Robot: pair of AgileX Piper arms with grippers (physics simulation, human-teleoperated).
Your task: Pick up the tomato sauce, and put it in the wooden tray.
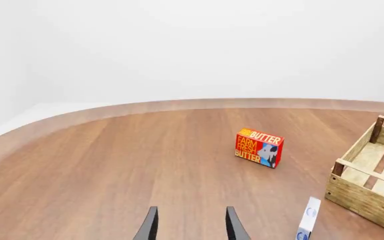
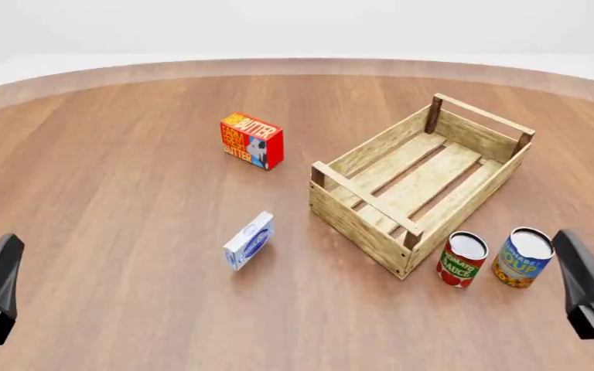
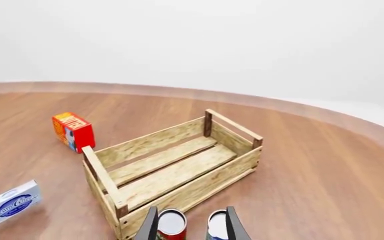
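Cylindrical red-labelled tomato sauce can (image 2: 462, 260) stands beside slatted light-wood tray (image 2: 364, 220). Left gripper (image 1: 190, 225) and right gripper (image 3: 190, 223): dark tapered fingers parted, holding nothing.

the tomato sauce (image 2: 462, 260) sits boxed in between the wooden tray (image 2: 364, 220) corner and the soup can (image 2: 522, 257) just beside it, but its top and near side stay open.
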